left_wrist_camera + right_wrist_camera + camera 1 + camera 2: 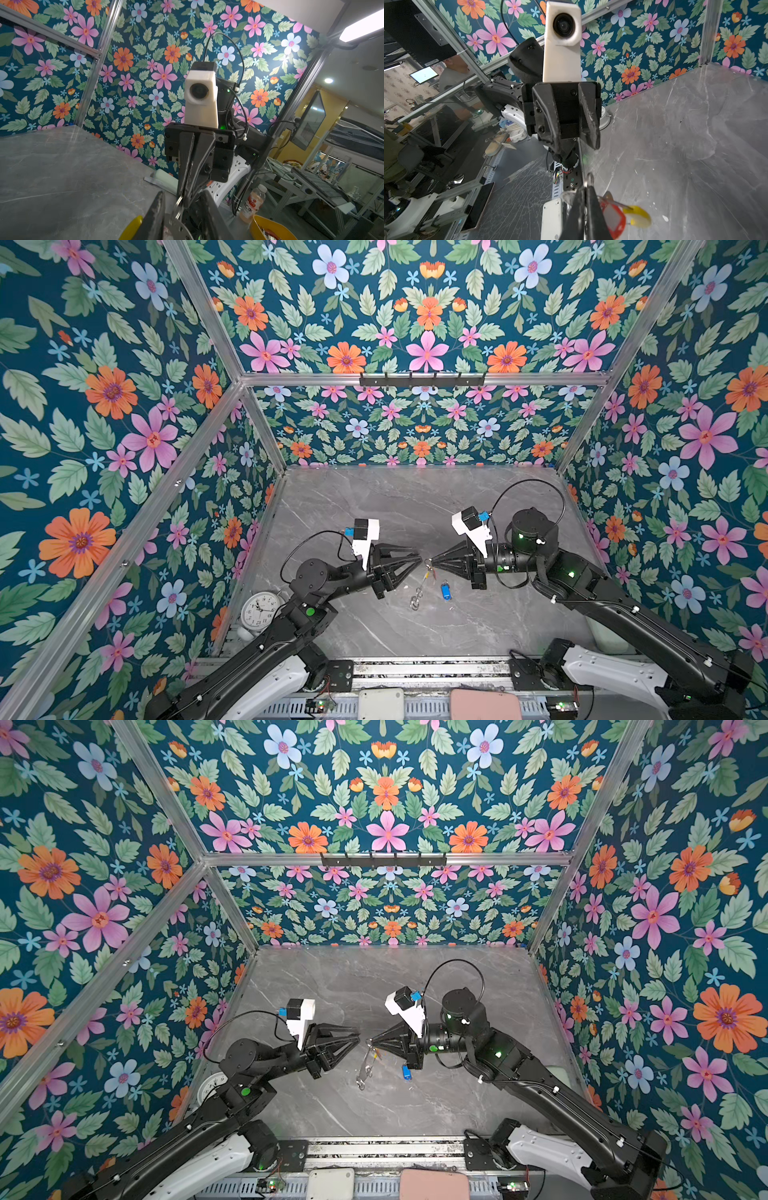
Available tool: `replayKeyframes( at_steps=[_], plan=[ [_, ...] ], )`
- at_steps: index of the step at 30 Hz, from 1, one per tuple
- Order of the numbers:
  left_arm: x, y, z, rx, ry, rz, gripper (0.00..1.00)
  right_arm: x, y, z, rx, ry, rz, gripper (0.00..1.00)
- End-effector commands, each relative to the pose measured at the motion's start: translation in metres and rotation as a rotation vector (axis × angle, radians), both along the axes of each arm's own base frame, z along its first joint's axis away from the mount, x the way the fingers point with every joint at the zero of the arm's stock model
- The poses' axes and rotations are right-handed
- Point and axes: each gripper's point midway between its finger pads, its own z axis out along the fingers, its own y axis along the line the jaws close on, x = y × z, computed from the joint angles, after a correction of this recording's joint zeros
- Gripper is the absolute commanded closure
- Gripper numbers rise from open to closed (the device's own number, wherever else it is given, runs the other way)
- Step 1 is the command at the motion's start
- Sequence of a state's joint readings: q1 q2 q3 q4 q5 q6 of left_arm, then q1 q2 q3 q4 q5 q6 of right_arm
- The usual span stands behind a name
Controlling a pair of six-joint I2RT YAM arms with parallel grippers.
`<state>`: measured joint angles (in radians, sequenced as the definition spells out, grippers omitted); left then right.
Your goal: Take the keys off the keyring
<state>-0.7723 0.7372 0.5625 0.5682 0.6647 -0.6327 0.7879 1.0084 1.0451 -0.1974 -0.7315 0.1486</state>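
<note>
- Right gripper (430, 561): clenched on the top of the keyring (423, 583), holding it up over the middle of the counter (519, 614). The right wrist view shows the jaws pressed together with a small silver ring standing out just past their tips.
- Keyring: hangs from that grip, down and toward the counter's front edge. Whether its lower end touches the surface cannot be told. A yellow tag (639, 216) shows beside the clenched tips.
- Left gripper (576, 148): released, jaws apart with nothing between them. In both top views it is tip to tip with the right gripper, just beside the held end of the ring.
- Blue-tag key (445, 591): lies loose on the counter, in its front half, near the hanging ring but apart from it. Judged as removed.
- Red-tag key (613, 220): hangs right at the right gripper's tips, seemingly still attached to the ring.
- Progress: about a third done in my estimate. One key is off; the red-tag and yellow-tag keys are left to work free.
</note>
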Motion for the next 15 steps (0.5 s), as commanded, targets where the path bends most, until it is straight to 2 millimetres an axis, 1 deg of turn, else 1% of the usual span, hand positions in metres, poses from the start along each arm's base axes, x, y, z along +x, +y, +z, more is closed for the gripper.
replayKeyframes(
  at_steps=[1,5,9,15],
  plan=[
    [-0.008,-0.006,-0.016,0.095,0.002,-0.054,0.68,-0.008,-0.002,-0.005,-0.034,-0.016,0.047,1.00],
    [-0.010,-0.011,-0.021,0.150,0.005,-0.092,0.68,-0.010,-0.004,-0.006,-0.057,-0.017,0.061,1.00],
    [-0.015,-0.017,-0.022,0.178,0.013,-0.148,0.69,-0.011,-0.004,-0.006,-0.072,-0.019,0.066,1.00],
    [-0.018,-0.021,-0.025,0.189,0.024,-0.191,0.74,-0.009,-0.003,-0.007,-0.080,-0.020,0.061,1.00]
  ],
)
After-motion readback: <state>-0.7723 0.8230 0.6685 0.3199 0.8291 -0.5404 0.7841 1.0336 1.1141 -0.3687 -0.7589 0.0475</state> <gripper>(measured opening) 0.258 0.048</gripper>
